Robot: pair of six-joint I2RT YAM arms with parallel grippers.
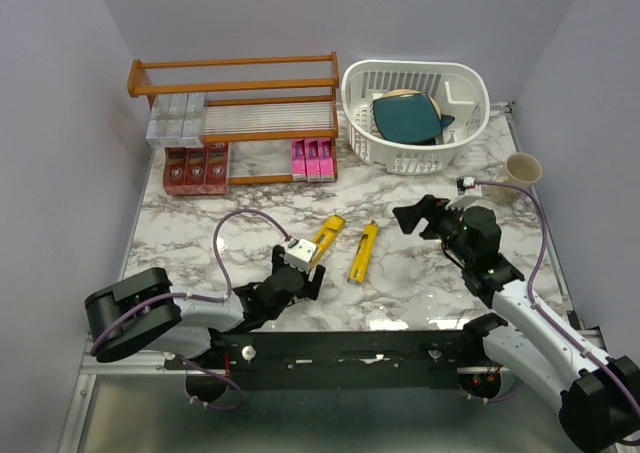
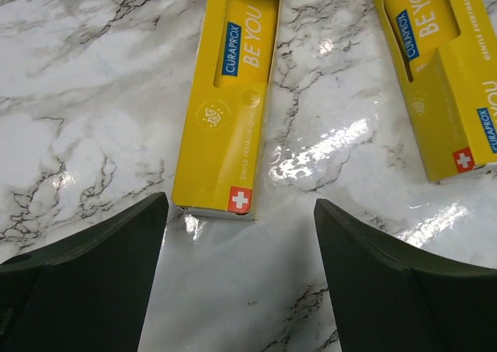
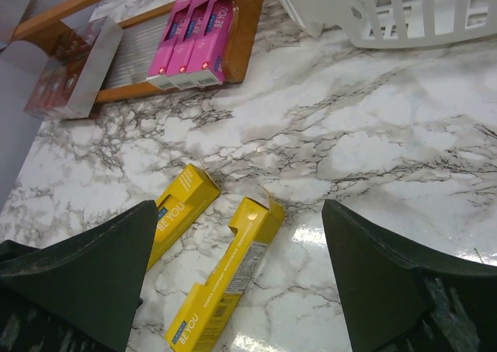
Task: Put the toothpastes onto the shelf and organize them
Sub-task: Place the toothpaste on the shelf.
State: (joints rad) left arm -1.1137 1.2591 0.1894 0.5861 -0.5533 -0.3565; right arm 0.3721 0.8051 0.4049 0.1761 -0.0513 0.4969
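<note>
You can read CURAPROX on a blue strip and BE YOU in white on the near yellow carton (image 2: 225, 103), with a white cross on red at its end (the small print says SWISS PREMIUM ORAL CARE). The second yellow carton (image 2: 446, 72) carries the same marks. The pink cartons (image 3: 194, 37) read BE YOU.
</note>
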